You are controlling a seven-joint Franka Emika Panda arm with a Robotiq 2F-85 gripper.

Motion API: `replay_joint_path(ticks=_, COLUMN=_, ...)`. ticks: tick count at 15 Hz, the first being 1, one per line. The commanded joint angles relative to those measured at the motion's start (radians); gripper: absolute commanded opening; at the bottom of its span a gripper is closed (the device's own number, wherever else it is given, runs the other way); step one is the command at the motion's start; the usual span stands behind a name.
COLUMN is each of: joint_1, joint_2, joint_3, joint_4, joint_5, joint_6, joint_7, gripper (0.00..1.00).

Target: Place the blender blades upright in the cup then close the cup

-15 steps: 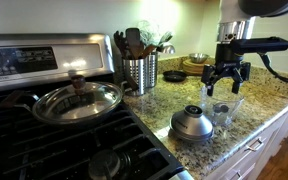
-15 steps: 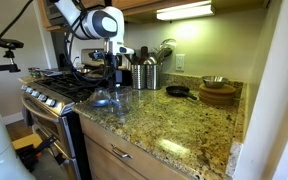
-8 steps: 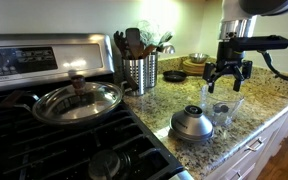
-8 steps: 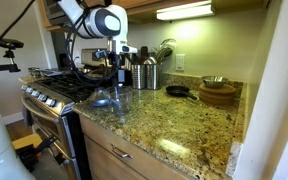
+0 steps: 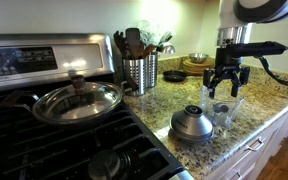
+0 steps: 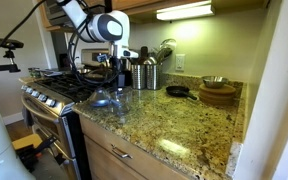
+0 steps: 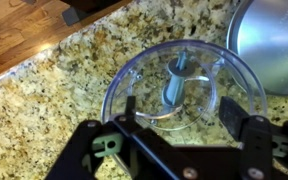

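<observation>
The silver dome lid point(image 5: 191, 124) lies nearest, knob up, close to the front edge of the granite countertop point(image 5: 159, 106) and not far from the stove point(image 5: 54, 150). Just beside it, further along that front edge, stands the cup point(image 5: 224, 110), upright and uncovered. In the wrist view the blender blades point(image 7: 176, 80) stand upright in the middle of the cup (the shaft points up toward the camera). The lid's curved flank fills that view's top right corner, just beside the cup's rim; whether the two touch cannot be told.

The gripper point(image 5: 227, 82) hangs directly over the cup. Its jaws are spread wide with nothing between them, and the fingertips point(image 7: 130, 118) sit at or just above the rim, clear of the shaft.

On the stove a lidded pan point(image 5: 76, 100) rests on the grates. Farther back, toward the countertop's rear edge, stand two steel utensil holders point(image 5: 139, 73), full of utensils. Beyond them come a black skillet point(image 6: 179, 92) and, nearer the far back corner, a steel bowl on a round wooden stack point(image 6: 219, 96).
</observation>
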Motion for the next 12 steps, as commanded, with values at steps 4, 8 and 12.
replay_joint_path(ticks=4, joint_1=0.025, joint_2=0.050, joint_3=0.000, joint_4=0.066, joint_5=0.023, joint_6=-0.087, joint_7=-0.001, gripper=0.84)
replay_joint_path(ticks=8, joint_1=0.036, joint_2=0.078, joint_3=0.000, joint_4=0.086, joint_5=0.028, joint_6=-0.133, joint_7=0.000, gripper=0.85)
replay_joint_path(ticks=12, joint_1=0.038, joint_2=0.100, joint_3=-0.004, joint_4=0.097, joint_5=0.030, joint_6=-0.150, joint_7=0.002, gripper=0.73)
